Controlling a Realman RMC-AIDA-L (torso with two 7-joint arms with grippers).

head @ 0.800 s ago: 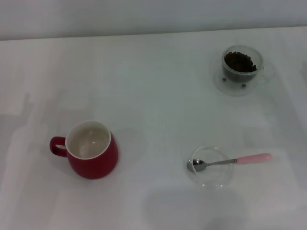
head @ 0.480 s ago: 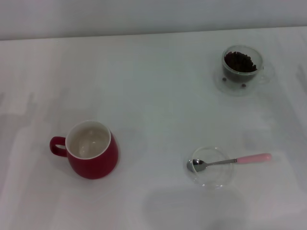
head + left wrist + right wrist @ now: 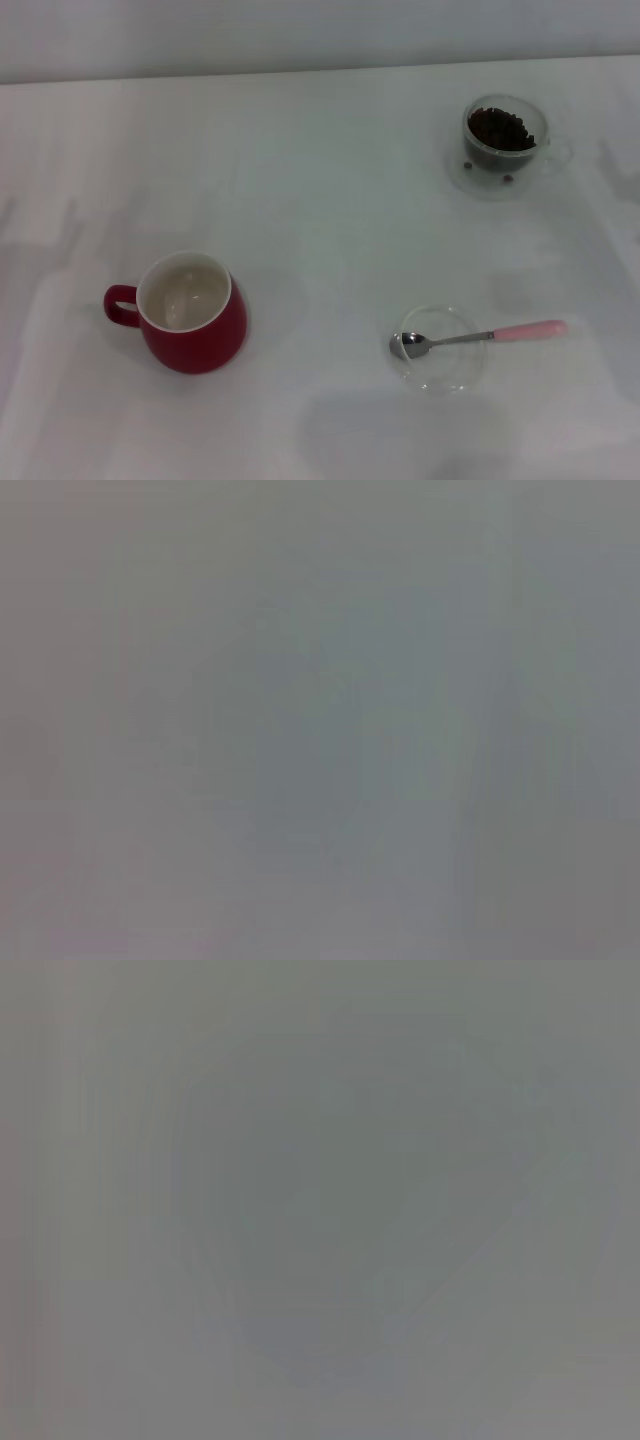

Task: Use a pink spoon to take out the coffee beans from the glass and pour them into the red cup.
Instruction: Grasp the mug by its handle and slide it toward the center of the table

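In the head view the pink spoon (image 3: 480, 337) lies with its metal bowl in a shallow clear glass dish (image 3: 438, 349) at the front right, its pink handle pointing right. The glass (image 3: 503, 135) on its clear saucer stands at the far right, filled with dark coffee beans (image 3: 500, 127). The red cup (image 3: 191, 312) stands at the front left, white inside and empty, its handle to the left. Neither gripper shows in the head view. Both wrist views show only plain grey with nothing to make out.
Everything stands on a white table (image 3: 320, 220) whose far edge meets a pale wall. Faint shadows lie at the left and right edges and at the front.
The objects have not moved. Faint shadows at the left and right edges of the table have shifted slightly.
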